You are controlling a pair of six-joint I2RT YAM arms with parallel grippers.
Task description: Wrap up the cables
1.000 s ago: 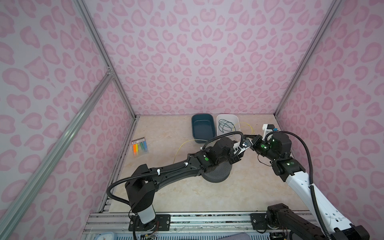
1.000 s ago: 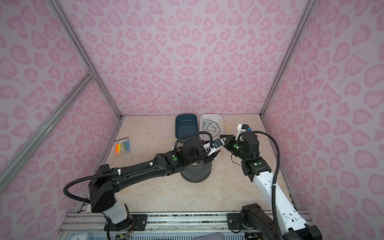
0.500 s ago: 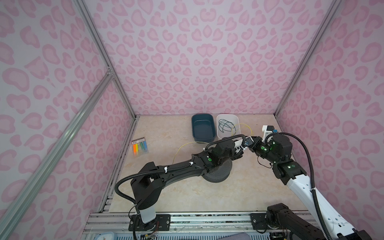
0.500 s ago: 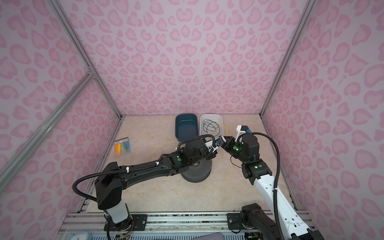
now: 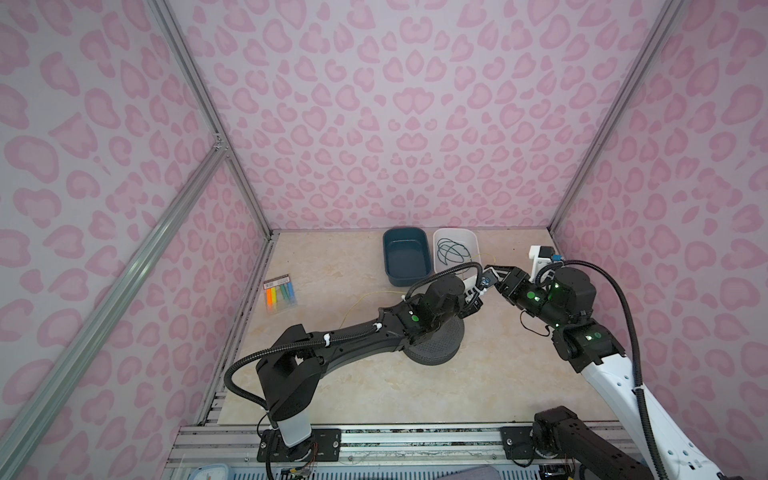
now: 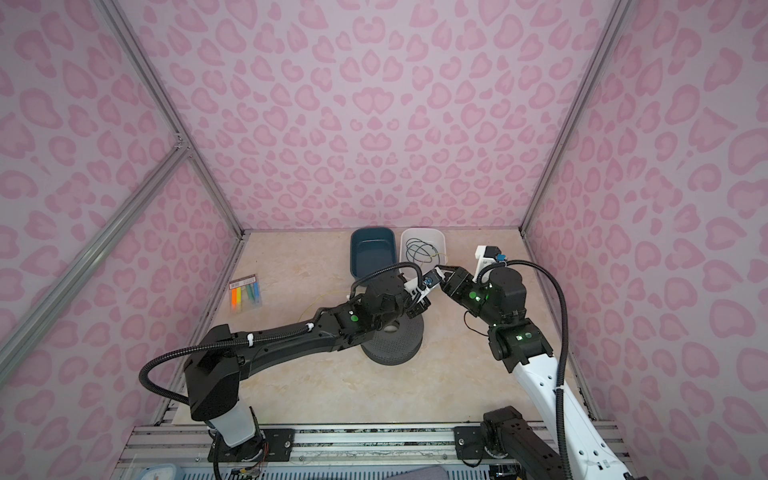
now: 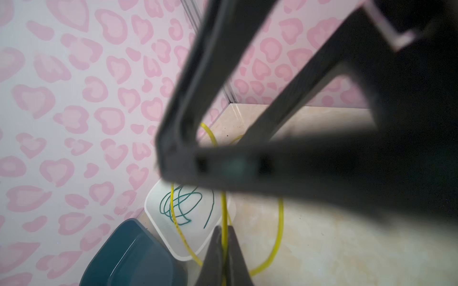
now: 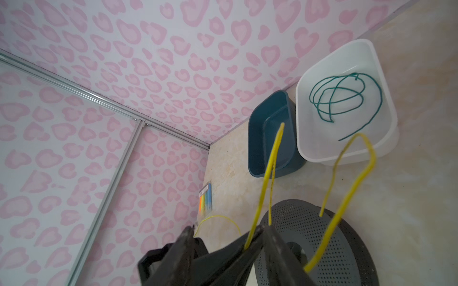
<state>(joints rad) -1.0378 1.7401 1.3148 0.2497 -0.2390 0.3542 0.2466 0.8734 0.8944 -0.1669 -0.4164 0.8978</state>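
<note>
The cable, a thin yellow wire (image 7: 280,222), loops up from the table between the two grippers. My left gripper (image 7: 224,237) is shut on one strand of it. In both top views the left gripper (image 5: 477,300) and the right gripper (image 5: 494,279) meet tip to tip above a round dark perforated disc (image 5: 440,349). In the right wrist view my right gripper (image 8: 229,229) stands open, its fingers on either side of the left gripper's pinched tips, and the wire (image 8: 270,161) rises in two bends. The wire's slack (image 5: 365,297) trails on the table to the left.
A dark blue bin (image 5: 406,257) and a white bin (image 5: 469,239) holding a coiled green cord (image 5: 451,251) stand at the back wall, just behind the grippers. A packet of coloured strips (image 5: 280,293) lies at the left. Pink patterned walls close in three sides.
The left gripper has reached over to the right gripper and shut on the yellow wire. The right gripper, shut before, has opened and let the wire go.
</note>
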